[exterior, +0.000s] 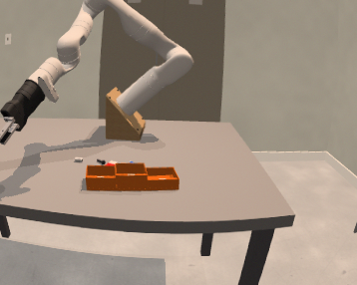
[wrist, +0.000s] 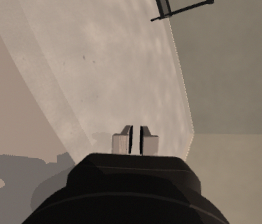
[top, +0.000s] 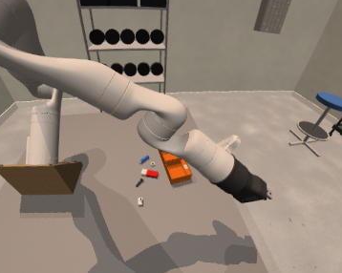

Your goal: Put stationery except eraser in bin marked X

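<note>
The gripper point(exterior: 4, 134) hangs nearly clenched and empty high over the table's point(exterior: 222, 199) front left. Mid-table behind the orange bins point(exterior: 132, 177), the blue pen-like piece point(top: 143, 159) looks light, stiff and slippery; pinch its middle.

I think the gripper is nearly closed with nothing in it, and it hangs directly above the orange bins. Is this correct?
One part is wrong. The gripper is nearly closed on nothing, but it does not hang above the orange bins. In the exterior view it is off to the side, above the left part of the table and far from the bins. The wrist view confirms the fingers hold nothing.
</note>
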### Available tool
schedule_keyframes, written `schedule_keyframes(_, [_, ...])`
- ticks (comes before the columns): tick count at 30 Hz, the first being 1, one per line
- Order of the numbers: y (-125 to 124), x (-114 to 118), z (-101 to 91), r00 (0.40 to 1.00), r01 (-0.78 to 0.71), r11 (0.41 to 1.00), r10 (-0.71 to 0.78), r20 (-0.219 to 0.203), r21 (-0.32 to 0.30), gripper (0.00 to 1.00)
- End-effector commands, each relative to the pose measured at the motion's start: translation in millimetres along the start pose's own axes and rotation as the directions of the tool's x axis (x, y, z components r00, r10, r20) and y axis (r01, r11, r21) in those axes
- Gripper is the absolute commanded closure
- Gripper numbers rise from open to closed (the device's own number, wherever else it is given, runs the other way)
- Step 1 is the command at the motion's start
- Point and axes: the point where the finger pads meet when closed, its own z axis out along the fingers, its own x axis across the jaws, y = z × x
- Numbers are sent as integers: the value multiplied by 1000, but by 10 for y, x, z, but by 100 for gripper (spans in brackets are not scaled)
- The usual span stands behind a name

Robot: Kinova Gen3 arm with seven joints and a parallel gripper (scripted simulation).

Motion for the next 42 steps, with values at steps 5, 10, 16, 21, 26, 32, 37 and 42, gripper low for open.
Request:
schedule_keyframes(5, [-330,-175,-119,960,270,959,-275,58,82,69])
schedule_keyframes(10, [-457,-347,-208,899,417,898,-430,81,139,69])
schedule_keyframes(16, [-587,-601,-363,803,559,801,-587,102,213,69])
schedule_keyframes(21, [-661,-805,-530,682,675,679,-724,107,289,69])
schedule_keyframes(26, [-695,-967,-686,561,750,556,-822,101,358,69])
schedule_keyframes(32, [-709,-1233,-1003,367,811,356,-928,72,463,69])
schedule_keyframes(37, [-698,-1351,-1213,241,822,225,-970,39,523,69])
schedule_keyframes(42, [-677,-1503,-1502,118,806,93,-993,-5,584,69])
